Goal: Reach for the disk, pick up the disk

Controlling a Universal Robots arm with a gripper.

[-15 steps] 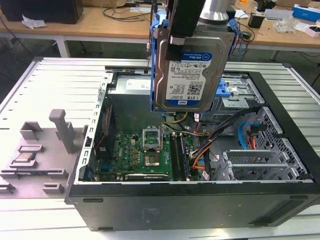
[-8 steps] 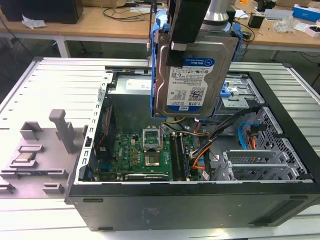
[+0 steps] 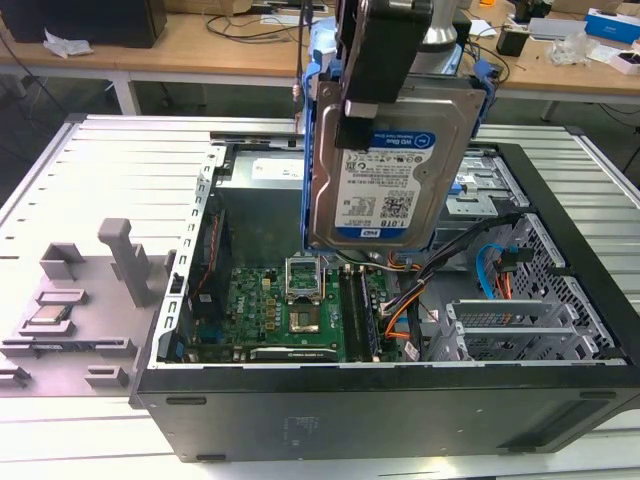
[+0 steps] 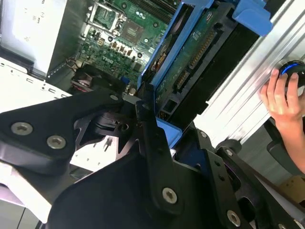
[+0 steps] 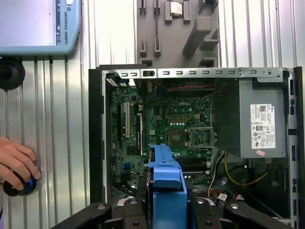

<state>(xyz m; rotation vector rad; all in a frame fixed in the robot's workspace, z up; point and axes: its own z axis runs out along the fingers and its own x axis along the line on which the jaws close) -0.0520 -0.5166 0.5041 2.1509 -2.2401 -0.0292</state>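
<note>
The disk (image 3: 390,185), a silver hard drive with a white-and-blue barcode label and blue side rails, hangs upright and slightly tilted above the open computer case (image 3: 380,410). My gripper (image 3: 352,122) comes down from above and is shut on the disk's upper end, one black finger lying across the label. In the second wrist view the disk's green circuit side (image 4: 190,59) runs away from the gripper (image 4: 151,125). In the first wrist view its blue rail (image 5: 166,177) stands edge-on above the motherboard, clamped by the gripper (image 5: 167,212).
Below the disk lie the motherboard (image 3: 280,305) with its open CPU socket (image 3: 305,280), orange and blue cables (image 3: 405,300) and metal drive cages (image 3: 520,320). A grey fixture (image 3: 75,300) with a small CPU chip sits at the exterior view's left. A hand (image 5: 16,162) rests on a round device.
</note>
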